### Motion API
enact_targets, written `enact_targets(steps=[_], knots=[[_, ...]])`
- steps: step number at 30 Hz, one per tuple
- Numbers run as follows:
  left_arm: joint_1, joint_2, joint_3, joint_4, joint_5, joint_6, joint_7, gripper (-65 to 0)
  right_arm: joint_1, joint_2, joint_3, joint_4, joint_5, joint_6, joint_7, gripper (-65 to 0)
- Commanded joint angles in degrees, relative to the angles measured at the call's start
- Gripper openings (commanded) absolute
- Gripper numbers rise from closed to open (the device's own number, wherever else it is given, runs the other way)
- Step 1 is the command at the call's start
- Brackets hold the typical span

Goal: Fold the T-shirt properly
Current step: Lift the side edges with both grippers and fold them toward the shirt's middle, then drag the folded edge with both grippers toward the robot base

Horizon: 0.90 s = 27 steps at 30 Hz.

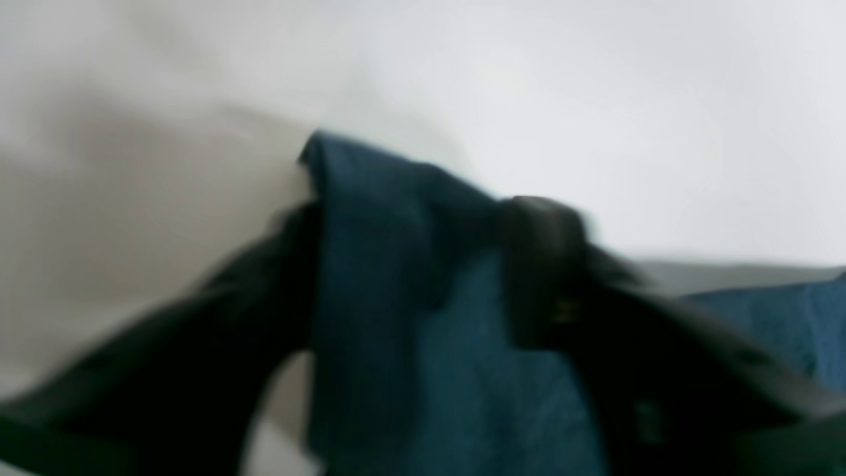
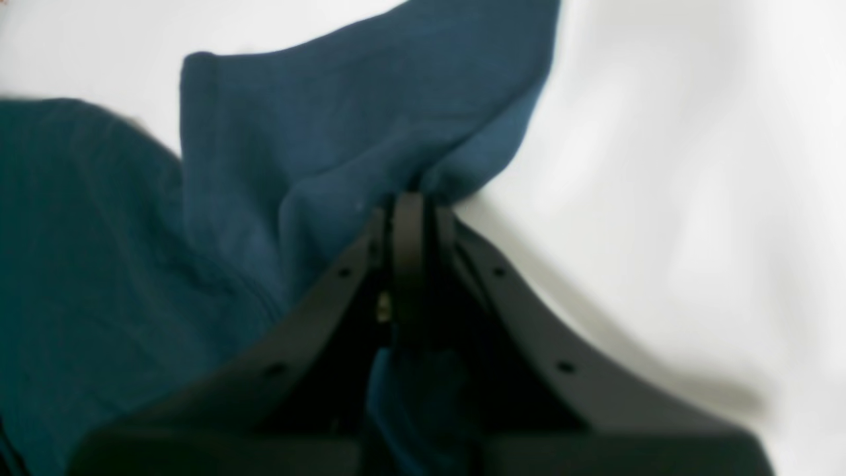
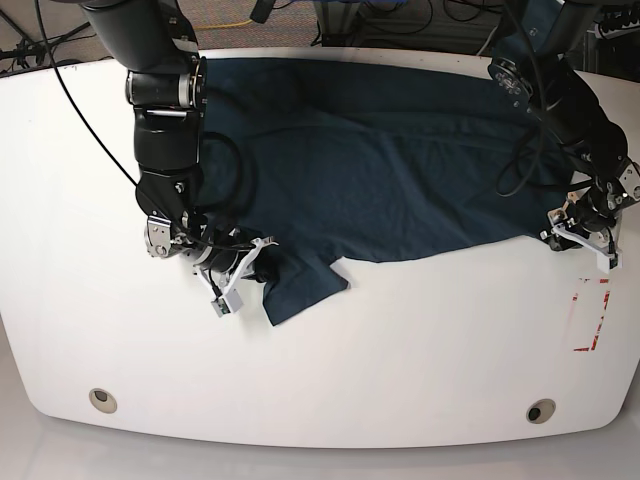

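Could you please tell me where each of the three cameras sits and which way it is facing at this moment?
Left wrist: rides the left arm, looking past the blurred left gripper at a fold of the T-shirt.
Right wrist: rides the right arm, looking along the right gripper, shut on cloth over the white table.
Base: high overhead, facing down on the table, both arms and the spread shirt.
Shared: all three show the T-shirt on the table.

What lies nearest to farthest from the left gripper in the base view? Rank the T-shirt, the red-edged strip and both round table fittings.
From the left gripper:
1. the T-shirt, its edge at the gripper.
2. the red-edged strip, just in front of it.
3. the right-hand round fitting, front edge, view's right.
4. the left-hand round fitting, front edge, far across.
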Motion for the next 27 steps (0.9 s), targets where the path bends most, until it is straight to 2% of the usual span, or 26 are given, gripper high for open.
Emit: enact_targets(steps=[1,4,8,13,19,27], knots=[[-1.3,-1.1,0.0,0.9,-0.6,-0.2,-1.1,-47.8,1.1,0.3,0.0,2.1,-0.6,-0.1,-2.0,-65.0],[-1.6,-1.1,0.1,1.2,-0.6,-0.2,-1.1,-65.0,0.8,0.3,0.0,5.2,-0.6,-0.1,-4.0,-65.0],[-1.7,-1.1,0.1,1.4,-0.6,-1.9,-1.1,-65.0,0.0,0.3,0.0,9.3,-0.6,-0.1,-6.4,-65.0],[-1.5,-1.1,0.1,4.4,-0.6,-8.2,-1.1,-65.0,-0.7,1.1,0.1,15.9,-0.6,-0.1,-9.1,-65.0],[-1.1,-1.1,0.1,6.4,-0.6,-8.4,-1.1,-65.0,-1.6,2.3,0.5,25.3,-0.5,-0.1,-15.4,-65.0],[-1.1,-1.3,-0.4,6.5,-0.7,-8.4,-1.1,-65.0,-7.3,4.7,0.6,42.1,0.1,-0.1,-23.6,-65.0]])
